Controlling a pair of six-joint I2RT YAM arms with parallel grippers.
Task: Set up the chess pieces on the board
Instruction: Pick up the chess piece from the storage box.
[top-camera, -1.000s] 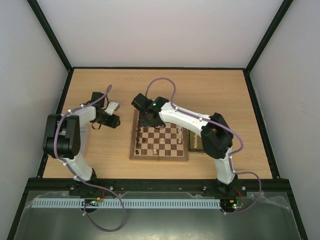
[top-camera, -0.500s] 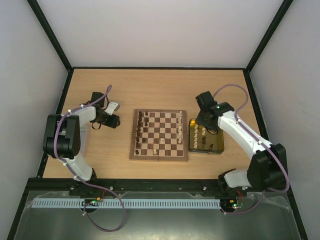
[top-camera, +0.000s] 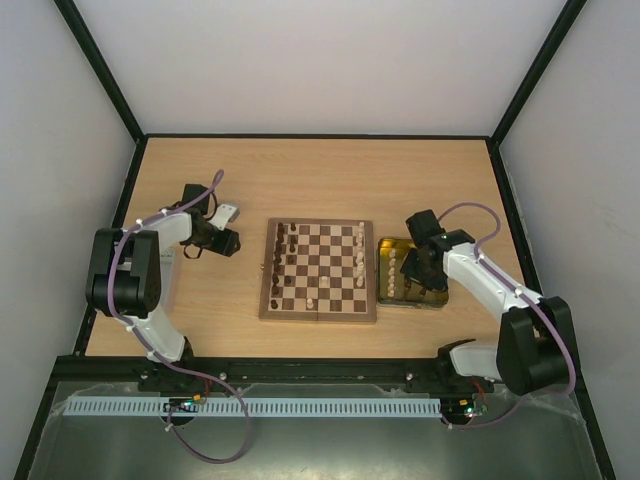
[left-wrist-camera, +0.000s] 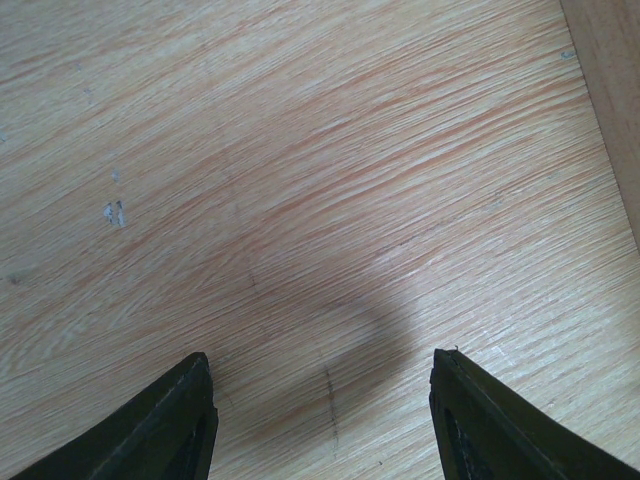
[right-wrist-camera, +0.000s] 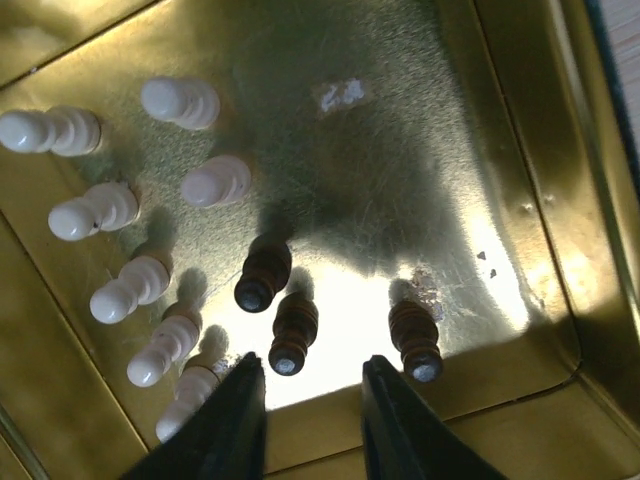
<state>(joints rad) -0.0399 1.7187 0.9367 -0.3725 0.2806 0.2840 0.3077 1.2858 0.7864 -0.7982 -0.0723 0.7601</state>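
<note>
The chessboard (top-camera: 318, 270) lies mid-table with dark pieces (top-camera: 281, 262) along its left columns and cream pieces (top-camera: 358, 262) along its right. My right gripper (top-camera: 418, 262) hangs open over the yellow tray (top-camera: 436, 300) right of the board. In the right wrist view its gripper (right-wrist-camera: 308, 372) stands open just above a dark pawn (right-wrist-camera: 290, 334); two more dark pawns, one on the left (right-wrist-camera: 260, 275) and one on the right (right-wrist-camera: 415, 342), and several cream pawns (right-wrist-camera: 128, 288) stand in the tray. My left gripper (top-camera: 230, 240) is open and empty over bare table (left-wrist-camera: 300, 200), left of the board.
The tray's raised rim (right-wrist-camera: 520, 180) runs close under my right fingers. Black frame rails (top-camera: 320, 137) border the table on all sides. The board's rim (left-wrist-camera: 610, 100) shows at the right edge of the left wrist view.
My right arm swung from the board's far left corner across to the tray, then lowered over the pieces there. The left arm has not moved.
</note>
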